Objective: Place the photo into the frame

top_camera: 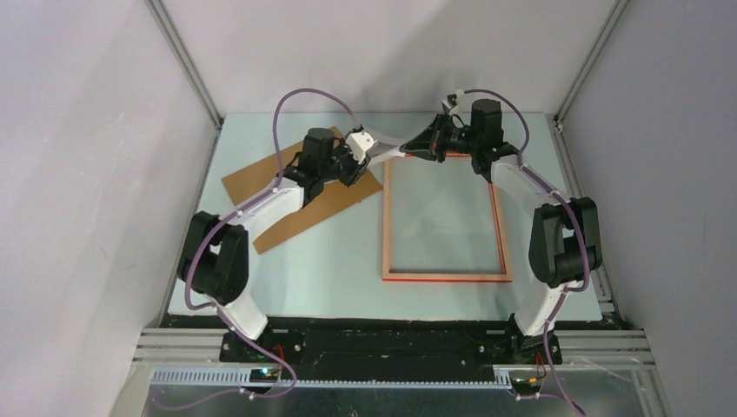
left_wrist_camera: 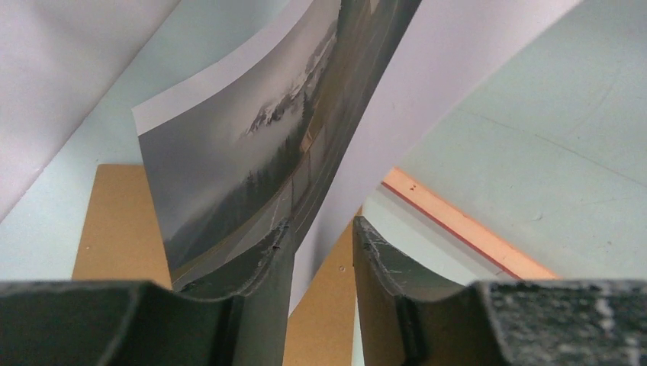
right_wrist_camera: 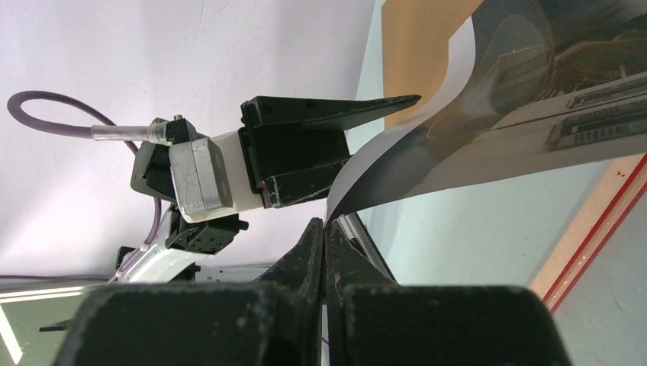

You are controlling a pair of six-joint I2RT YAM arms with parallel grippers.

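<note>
Right hand (right_wrist_camera: 324, 229): fingers fully closed, pinching one edge of the photo (left_wrist_camera: 252, 152) right at the tips. Left hand (left_wrist_camera: 320, 229): half-open and straddling the sheet. The printed side lies against one finger, with a visible gap to the other, so it isn't pinching. The photo is off the tabletop (top_camera: 330, 261), bowed between the two hands, over the far left corner of the frame (top_camera: 387, 217). The frame lies flat on the tabletop, wood back up, red showing along its edges. The brown backing board (top_camera: 252, 184) lies left of the frame, partly under the left arm, one corner just beside the frame's left rail.
</note>
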